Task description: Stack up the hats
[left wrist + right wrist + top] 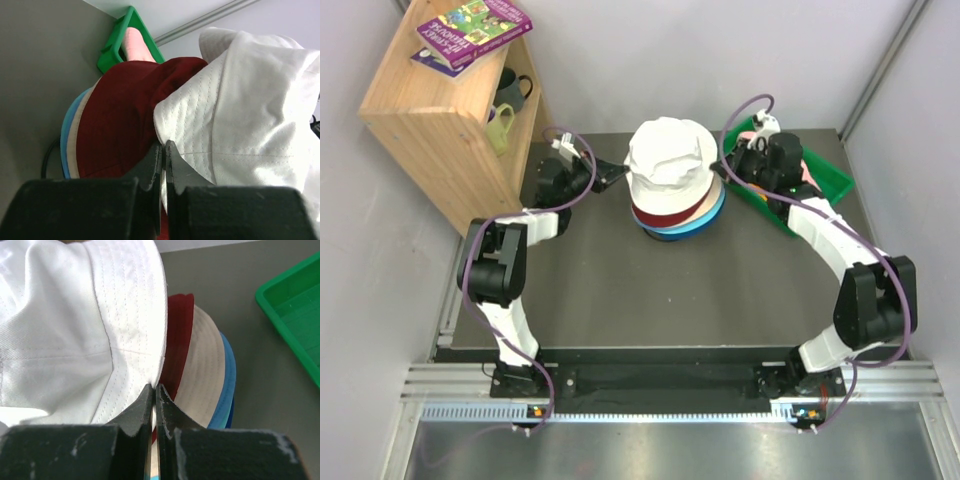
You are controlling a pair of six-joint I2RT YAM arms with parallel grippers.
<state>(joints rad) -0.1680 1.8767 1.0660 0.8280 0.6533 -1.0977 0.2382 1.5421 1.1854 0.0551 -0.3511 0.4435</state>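
A pile of hats stands in the middle of the table. The white hat (670,160) is on top, over a dark red one (655,217), a beige one (202,370) and a blue brim (705,222) at the bottom. My left gripper (623,181) is at the pile's left side, shut on the white hat's brim (200,125), just above the dark red hat (125,115). On the right side, my right gripper (727,175) is shut on the opposite edge of that white brim (130,365).
A green tray (835,180) sits at the back right with a pale peach cloth (134,44) in it, close behind my right arm. At the back left stands a wooden shelf (430,120) holding books and mugs.
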